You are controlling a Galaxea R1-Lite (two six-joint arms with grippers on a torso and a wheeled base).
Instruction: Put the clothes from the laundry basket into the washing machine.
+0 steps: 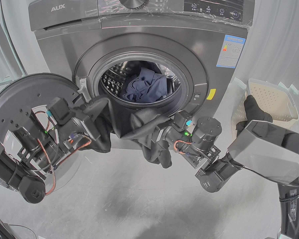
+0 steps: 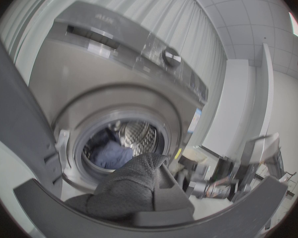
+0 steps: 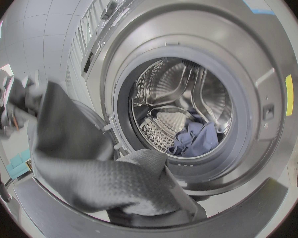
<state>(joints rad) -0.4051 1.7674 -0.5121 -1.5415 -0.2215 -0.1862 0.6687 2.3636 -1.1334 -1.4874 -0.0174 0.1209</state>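
Black knitted garment (image 1: 136, 123) hangs spread between left gripper (image 1: 95, 112) and right gripper (image 1: 161, 131), each clamped on an edge, just before the open port of the grey front-loading washing machine (image 1: 189, 50) (blue cloth (image 1: 146, 87) already lies in the drum). The two-point hold is judged to keep the slack clear of the rim.

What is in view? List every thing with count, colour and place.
front-loading metal washing machine: one, grey, ahead, door open leftward.
crumpled blue garment: one, blue, inside the drum.
dark textured garment: one, black, held between both grippers before the opening.
perforated plastic laundry basket: one, cream, right of the machine.
loose black cloth: one, black, over the basket's rim.
left gripper: one, black, holding the garment's left end.
right gripper: one, black, holding its right end.
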